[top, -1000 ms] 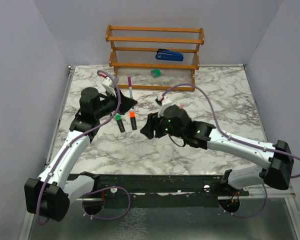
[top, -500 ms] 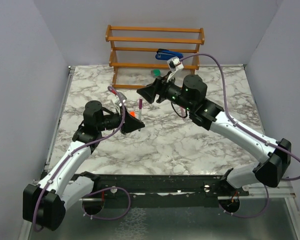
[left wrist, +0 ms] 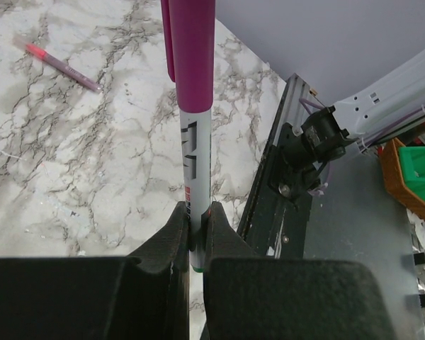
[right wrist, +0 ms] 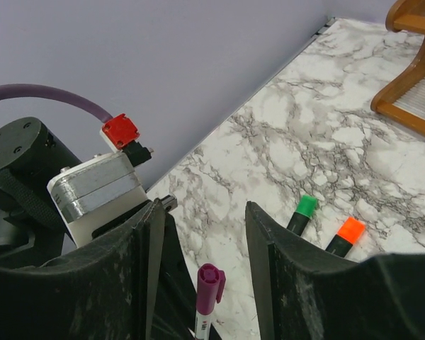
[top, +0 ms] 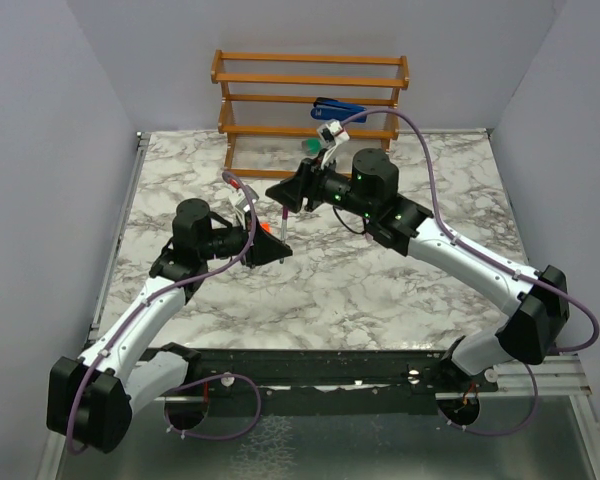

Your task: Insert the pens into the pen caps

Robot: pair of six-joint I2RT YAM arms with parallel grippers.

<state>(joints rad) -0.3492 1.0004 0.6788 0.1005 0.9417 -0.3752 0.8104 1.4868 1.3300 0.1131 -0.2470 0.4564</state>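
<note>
My left gripper (top: 267, 246) (left wrist: 196, 214) is shut on the lower end of a thin grey pen (left wrist: 196, 156), holding it upright above the table. A magenta-purple cap (top: 282, 214) (left wrist: 195, 53) (right wrist: 210, 286) sits on the pen's top end. My right gripper (top: 283, 193) (right wrist: 204, 207) is open, its jaws on either side of the capped end without touching it. Two short black markers, one green-tipped (right wrist: 305, 207) and one orange-tipped (right wrist: 350, 230) (top: 265, 228), lie side by side on the marble. A thin pink pen (left wrist: 61, 60) lies apart on the table.
A wooden rack (top: 310, 72) stands at the back with a blue stapler (top: 330, 105) on a shelf and a green block (top: 310, 146) low down. The left arm's wrist housing (right wrist: 92, 185) is close beside my right fingers.
My left gripper has carried the capped pen nearer and to the right. My right arm has left its place well above the table near the markers, swung back and up, then moved left around the pen's top.
</note>
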